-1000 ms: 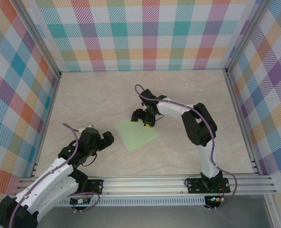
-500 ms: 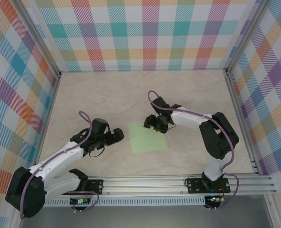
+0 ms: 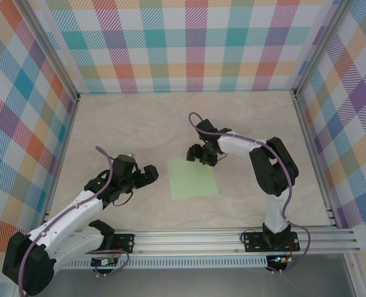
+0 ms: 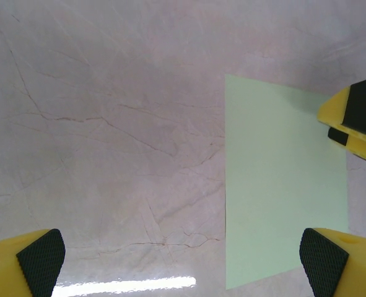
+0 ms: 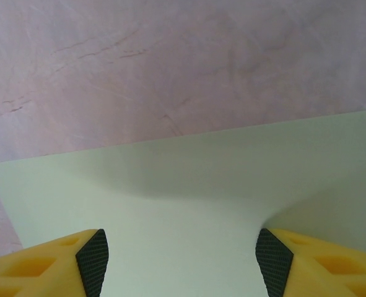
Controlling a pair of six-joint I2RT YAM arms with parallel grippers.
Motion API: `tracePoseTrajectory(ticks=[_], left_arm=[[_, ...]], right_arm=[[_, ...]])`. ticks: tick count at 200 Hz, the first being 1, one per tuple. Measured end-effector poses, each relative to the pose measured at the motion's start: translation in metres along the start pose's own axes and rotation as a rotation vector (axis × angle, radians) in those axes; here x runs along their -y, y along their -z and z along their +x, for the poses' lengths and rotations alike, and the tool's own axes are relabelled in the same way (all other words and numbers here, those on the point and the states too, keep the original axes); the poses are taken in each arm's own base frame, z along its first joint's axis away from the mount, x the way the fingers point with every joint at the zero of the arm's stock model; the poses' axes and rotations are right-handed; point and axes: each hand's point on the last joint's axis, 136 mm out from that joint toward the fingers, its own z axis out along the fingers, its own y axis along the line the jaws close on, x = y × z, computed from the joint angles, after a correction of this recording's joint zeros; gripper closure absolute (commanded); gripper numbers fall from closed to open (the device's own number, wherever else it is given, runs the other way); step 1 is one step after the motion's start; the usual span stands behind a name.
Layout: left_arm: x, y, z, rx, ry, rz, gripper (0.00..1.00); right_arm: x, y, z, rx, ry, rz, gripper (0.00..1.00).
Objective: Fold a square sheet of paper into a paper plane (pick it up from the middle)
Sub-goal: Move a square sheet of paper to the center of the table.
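plainly smooth square sheet of paper [image 3: 193,178], marbled table [image 3: 127,124]

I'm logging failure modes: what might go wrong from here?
The square sheet of paper lies flat on the table, so the open right end effector at its far edge may push or crumple it instead of lifting it. A grasp there, off the middle, may let it droop. The open left end effector sits left of the sheet; both closing in may clash.
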Motion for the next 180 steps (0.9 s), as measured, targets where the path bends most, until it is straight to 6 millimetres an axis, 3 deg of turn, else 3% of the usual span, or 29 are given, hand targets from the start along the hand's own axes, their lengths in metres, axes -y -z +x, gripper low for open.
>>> tracePoseTrajectory(ticks=[34,67,85,116,147,180], left_arm=[[0.004,0.009,-0.006,0.062,0.0,0.051,0.0],[0.0,0.015,-0.008,0.119,0.004,0.078,0.0],[-0.001,0.018,-0.012,0.151,0.005,0.076,0.0],[-0.009,0.013,-0.014,0.155,0.004,0.028,0.0],[-0.018,0.004,-0.007,0.109,-0.018,-0.031,0.0],[-0.017,0.003,-0.004,0.093,-0.036,-0.028,0.0]], right_arm=[[0.011,0.008,0.015,0.022,-0.044,-0.022,0.28],[0.014,0.015,0.018,0.009,-0.016,-0.001,0.15],[0.012,0.027,0.015,0.015,0.015,0.046,0.07],[0.0,0.052,0.008,0.071,0.06,0.127,0.07],[-0.013,0.057,0.039,0.045,0.077,0.105,0.09],[0.008,0.049,0.08,-0.033,0.022,0.112,0.1]])
